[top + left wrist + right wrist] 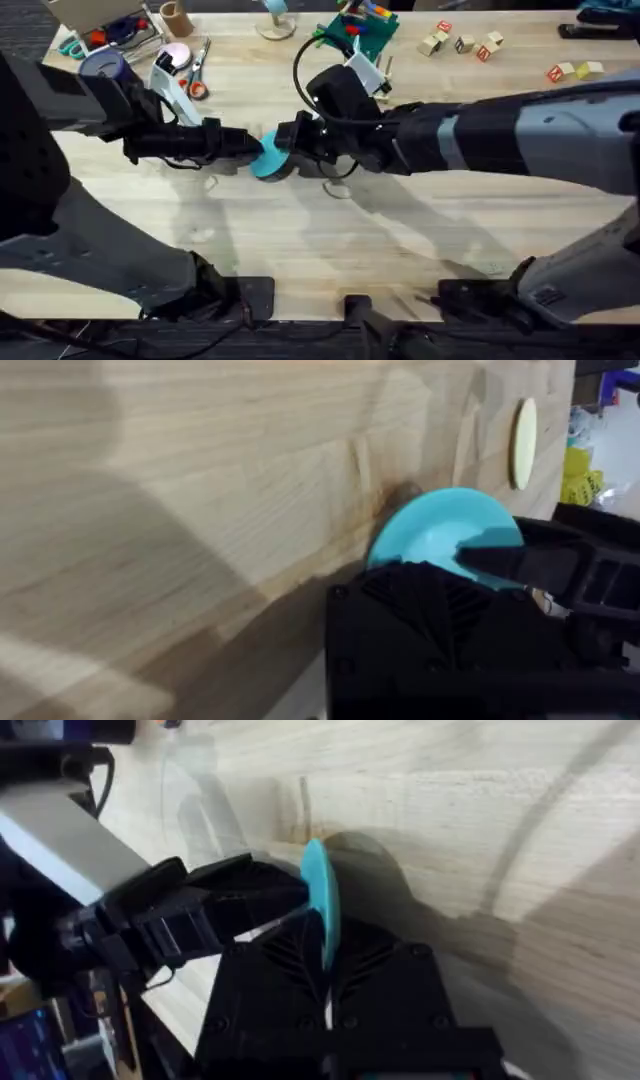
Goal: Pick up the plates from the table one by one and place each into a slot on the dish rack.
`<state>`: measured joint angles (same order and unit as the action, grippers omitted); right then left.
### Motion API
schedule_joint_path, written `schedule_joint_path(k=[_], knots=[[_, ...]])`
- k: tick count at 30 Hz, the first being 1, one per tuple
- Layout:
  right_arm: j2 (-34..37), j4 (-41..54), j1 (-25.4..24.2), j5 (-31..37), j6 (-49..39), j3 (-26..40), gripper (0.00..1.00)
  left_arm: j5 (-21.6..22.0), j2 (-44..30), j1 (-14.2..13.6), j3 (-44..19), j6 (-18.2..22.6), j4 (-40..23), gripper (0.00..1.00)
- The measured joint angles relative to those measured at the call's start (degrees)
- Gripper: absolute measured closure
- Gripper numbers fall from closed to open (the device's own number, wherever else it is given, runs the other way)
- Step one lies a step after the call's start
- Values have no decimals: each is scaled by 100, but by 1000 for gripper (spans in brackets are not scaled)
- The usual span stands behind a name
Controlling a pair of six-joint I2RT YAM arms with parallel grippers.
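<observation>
The light blue plate (268, 158) is held on edge above the table (300, 240), pinched between the two grippers at mid-table. The left gripper (255, 147) is clamped on the rim from one side – the right gripper (284, 140) grips the opposite rim (its fingers straddle the plate's edge in the right wrist view). Just beyond the left gripper, the cream plate (523, 443) is seen lying flat on the table.

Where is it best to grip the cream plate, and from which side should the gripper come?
The cream plate seems to lie flat on the table. Probably pinch its rim from the side, one finger on each flat face, since the thin edge points sideways.
</observation>
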<state>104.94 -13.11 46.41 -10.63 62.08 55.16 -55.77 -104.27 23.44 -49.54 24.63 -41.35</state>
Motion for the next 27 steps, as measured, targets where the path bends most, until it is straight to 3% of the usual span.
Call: schedule_joint_path(k=[9,18,22,27], knots=[[-514,911,-393,-137,-480,2,969,489,167,-79,-288,0,-576,960],[-1404,1964,-1003,-79,-1181,2,969,1277,2205,-117,-484,-400,-640,961],[-1824,2632,-1205,118,-1477,16,969,1901,3096,-460,-485,-689,-713,961],[-2103,3828,-1394,544,-2043,440,969,2722,3995,-1245,-485,-954,-732,961]])
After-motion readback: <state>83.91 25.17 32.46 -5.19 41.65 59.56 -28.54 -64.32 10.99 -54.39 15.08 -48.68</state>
